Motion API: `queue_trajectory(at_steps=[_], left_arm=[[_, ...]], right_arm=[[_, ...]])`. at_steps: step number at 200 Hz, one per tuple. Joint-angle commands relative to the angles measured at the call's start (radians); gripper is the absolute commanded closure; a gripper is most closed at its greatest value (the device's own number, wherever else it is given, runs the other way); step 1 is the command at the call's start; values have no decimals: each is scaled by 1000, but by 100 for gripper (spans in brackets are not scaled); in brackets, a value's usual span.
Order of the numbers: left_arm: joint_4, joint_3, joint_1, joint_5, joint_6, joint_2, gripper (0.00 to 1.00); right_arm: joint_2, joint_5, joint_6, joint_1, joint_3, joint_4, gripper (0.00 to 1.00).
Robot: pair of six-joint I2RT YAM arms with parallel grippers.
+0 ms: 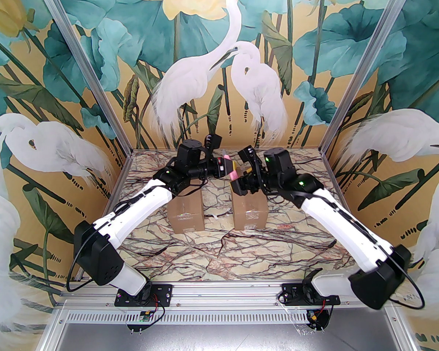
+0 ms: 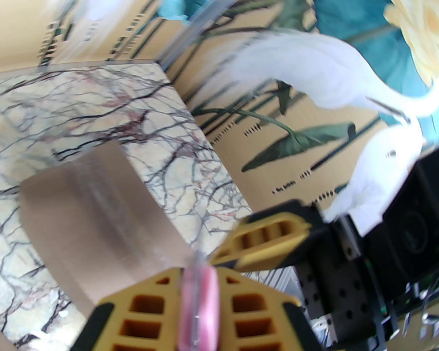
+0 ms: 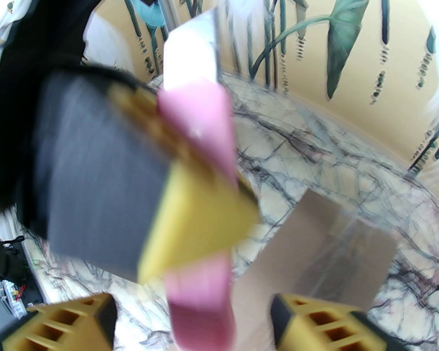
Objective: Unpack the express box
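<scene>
1. Worktop (image 1: 241, 258) in a cream marble pattern with dark veins spreads beneath both claws. Walls (image 1: 77, 68) painted with white herons, teal leaves and pale yellow flowers close it in on three sides.
2. Two brown cardboard boxes stand on it, apart from each other. The left box (image 1: 186, 214) is below the left claw (image 1: 229, 166), toward its arm's base. The right box (image 1: 250, 212) sits below the right claw (image 1: 239, 182). Both have their flaps down, with a strip of clear tape along the top seam.
3. A pink packet (image 1: 233, 175) in glossy clear film hangs in the air between the two claws, above the gap between the boxes.
4. The left claw (image 2: 199, 278) is clamped on the pink packet (image 2: 200, 305), pressing it flat between its yellow fingers (image 2: 150, 305).
5. The right claw (image 3: 190, 307) is spread wide. The packet's lower end (image 3: 201, 298) hangs between its two fingers (image 3: 307, 322); blur hides whether either one touches it.
6. Both arms reach forward and bend inward, so the wrists meet almost head-on over the middle of the worktop.
</scene>
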Motion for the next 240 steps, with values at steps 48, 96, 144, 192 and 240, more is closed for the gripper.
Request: queue_trajectory(at_steps=[48,96,144,192,240], left_arm=[[-275,199,88,58,-177,12,100],[-306,223,91,98,-301,26,100],[-237,120,89,116,-389,-10,100],[-242,125,81,118,-404,-7,100],[-239,140,75,124,-415,5,100]], right_arm=[[-294,27,-388,20,-519,751,29],[-218,169,-796,135,-518,950,37],[-79,225,-995,190,-514,1159,45],[17,291,-1075,196,-506,1287,54],[78,364,-1115,202,-477,1298,58]])
